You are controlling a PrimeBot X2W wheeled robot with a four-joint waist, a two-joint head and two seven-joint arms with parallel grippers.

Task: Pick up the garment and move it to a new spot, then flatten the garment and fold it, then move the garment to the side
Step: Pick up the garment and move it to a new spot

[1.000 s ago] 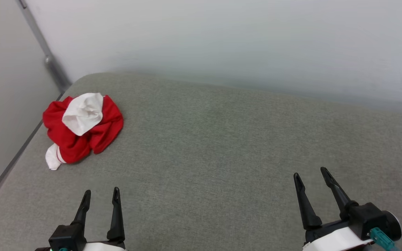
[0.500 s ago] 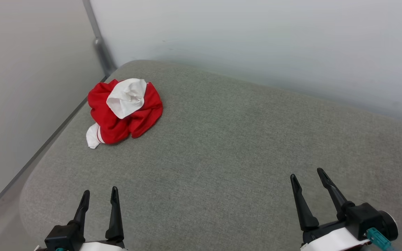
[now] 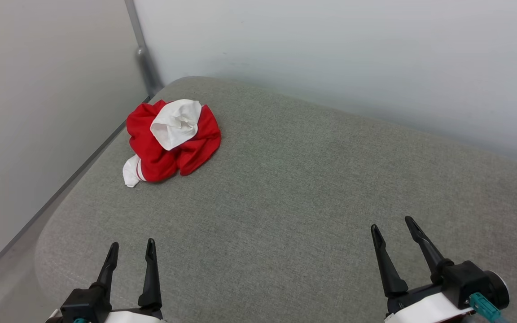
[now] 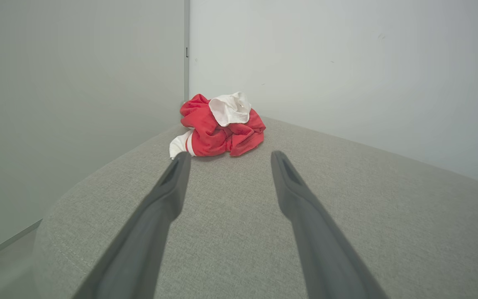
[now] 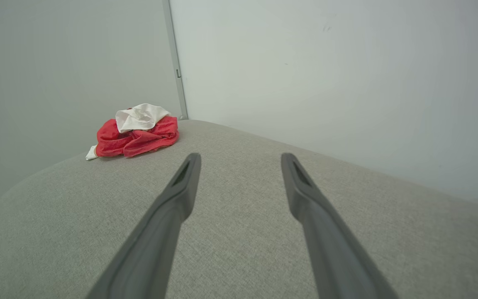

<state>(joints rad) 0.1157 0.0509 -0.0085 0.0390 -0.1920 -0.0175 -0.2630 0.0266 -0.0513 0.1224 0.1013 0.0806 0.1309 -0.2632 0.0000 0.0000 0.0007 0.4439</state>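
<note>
Garment [image 3: 173, 141] crumpled in a heap on the grey cushion [image 3: 285, 188]; red with a white sleeve bunched on top, another white bit at its near-left edge. It sits well ahead of the left gripper [image 3: 132, 242], roughly in line with the gap between its fingers; well apart, no contact. From the right gripper [image 3: 391, 222] it lies far ahead and well off to the left. Both grippers hover well above the cushion's near side; jaws on each spread moderately wide, holding nothing. Pale wall [image 3: 330, 54] beyond the garment.
</note>
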